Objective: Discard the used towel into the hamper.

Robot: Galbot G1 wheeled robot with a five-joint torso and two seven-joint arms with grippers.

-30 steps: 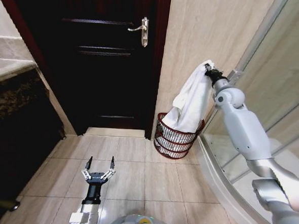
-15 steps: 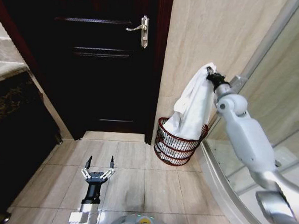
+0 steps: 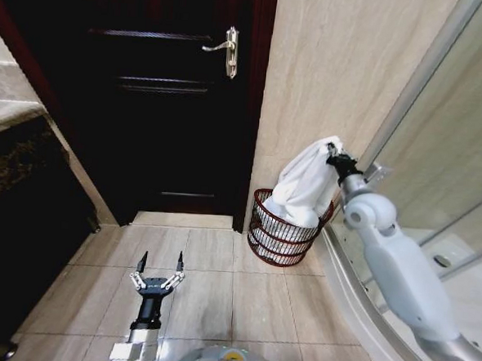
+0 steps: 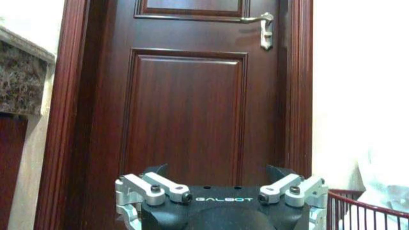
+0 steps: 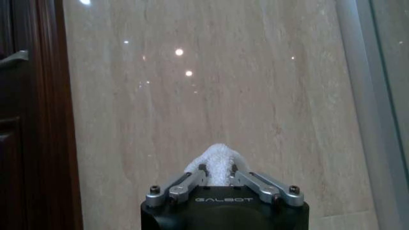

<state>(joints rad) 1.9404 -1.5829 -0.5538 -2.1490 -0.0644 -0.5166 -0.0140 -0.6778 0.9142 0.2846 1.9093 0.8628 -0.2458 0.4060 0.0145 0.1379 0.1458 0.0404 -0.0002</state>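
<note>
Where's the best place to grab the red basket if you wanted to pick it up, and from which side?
Probably the hamper by its front rim, coming from above on the floor side. Its back sits against the wall, the shower glass crowds one side, and the white towel, held by the right gripper, fills the middle. The left gripper hangs open over the floor.

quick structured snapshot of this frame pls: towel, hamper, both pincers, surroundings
towel: white towel, pinched at its top, lower part hanging into the hamper
hamper: dark red wire-look basket on the tiled floor, against the beige wall beside the door
right pincer: shut on the towel, raised above the hamper's rim; towel tip pokes out between its fingers
left pincer: open, held low over the floor tiles, holding nothing
surroundings: dark wooden door with metal lever handle, glass shower enclosure on the robot's right
</note>
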